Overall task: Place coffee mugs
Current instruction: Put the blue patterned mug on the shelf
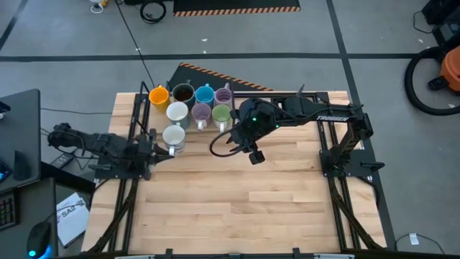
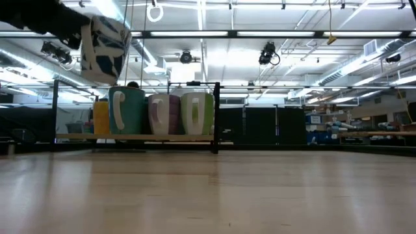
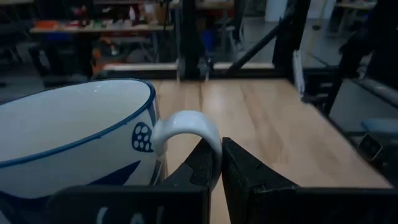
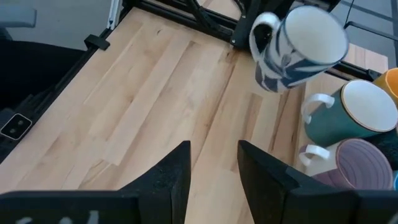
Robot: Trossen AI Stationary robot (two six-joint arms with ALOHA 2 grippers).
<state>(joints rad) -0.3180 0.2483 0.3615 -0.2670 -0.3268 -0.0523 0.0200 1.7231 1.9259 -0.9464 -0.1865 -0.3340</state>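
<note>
Several coffee mugs stand on their bases in two rows at the table's far left: orange [image 1: 159,94], dark brown [image 1: 183,93], blue [image 1: 205,93], lilac [image 1: 223,95], then a white-lined teal one [image 4: 348,115], lilac [image 1: 201,111] and green [image 1: 221,113]. Just nearer than these rows, a white mug with blue pattern [image 1: 173,137] hangs in the air above the table, held by my left gripper [image 1: 155,148], which is shut on it. My right gripper [image 1: 253,155] hovers open over the table's middle, with nothing between its fingers [image 4: 177,171]. My left gripper pinches the white mug's handle loop [image 3: 210,144] between its two fingers. The fingers come in about level from the table's left side. The mug [image 2: 104,49] is lifted clear of the table, mouth up, and slightly tilted.
Black arm frames run along the table's left edge [image 1: 133,169] and right edge [image 1: 338,162]. A black post [image 2: 216,117] stands beside the mug rows. Bare wood [image 1: 244,208] spreads over the middle and near part of the table.
</note>
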